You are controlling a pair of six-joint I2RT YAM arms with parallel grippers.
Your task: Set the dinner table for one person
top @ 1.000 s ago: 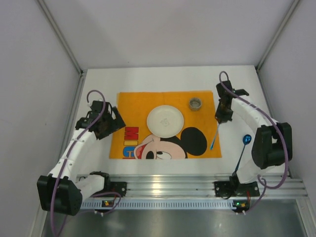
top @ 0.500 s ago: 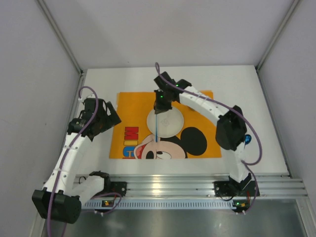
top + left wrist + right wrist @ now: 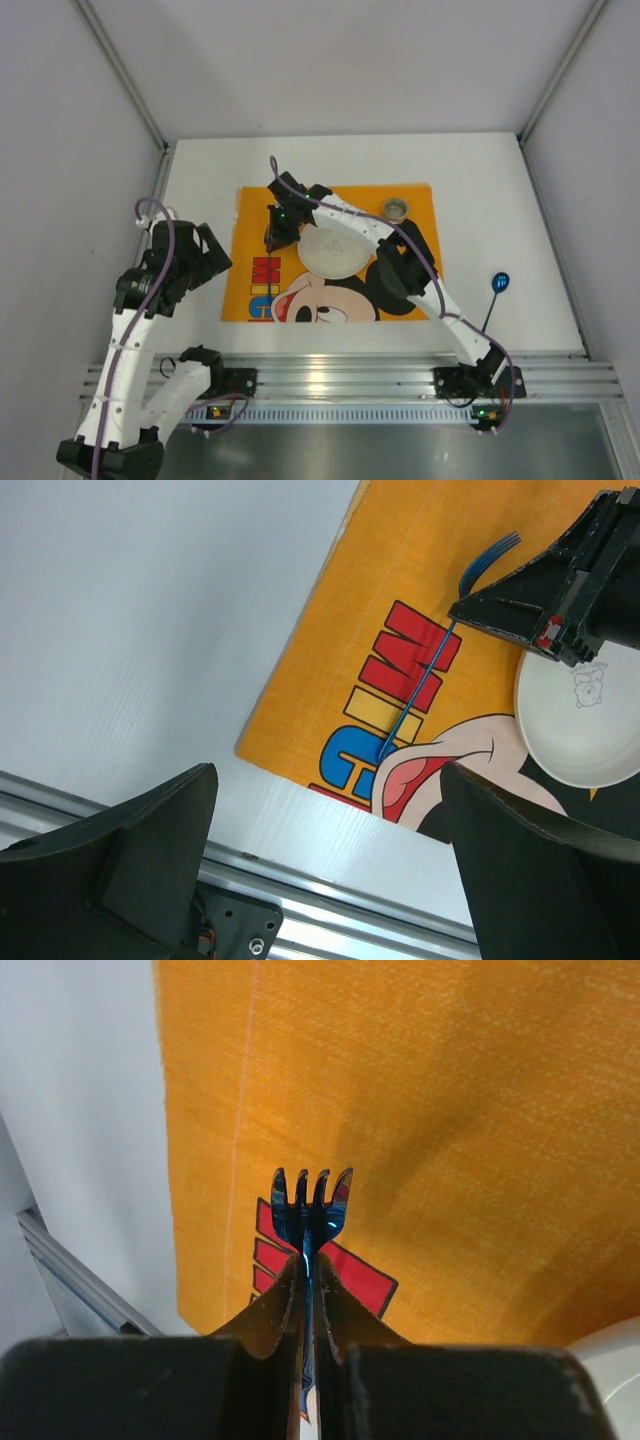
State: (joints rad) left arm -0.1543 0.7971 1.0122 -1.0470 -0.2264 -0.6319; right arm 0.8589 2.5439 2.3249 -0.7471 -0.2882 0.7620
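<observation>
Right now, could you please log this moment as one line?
right pincer: shut on fork, above placemat, left of plate | left pincer: open, empty | spoon: on dinner table

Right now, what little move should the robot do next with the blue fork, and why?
Probably lower the fork and let go. The right hand is shut on it over the orange placemat, just left of the white plate, where a fork belongs.

The fork [image 3: 313, 1205] is glossy blue metal, the placemat [image 3: 450, 1080] woven cloth, the dinner table [image 3: 150, 600] smooth matte white.
</observation>
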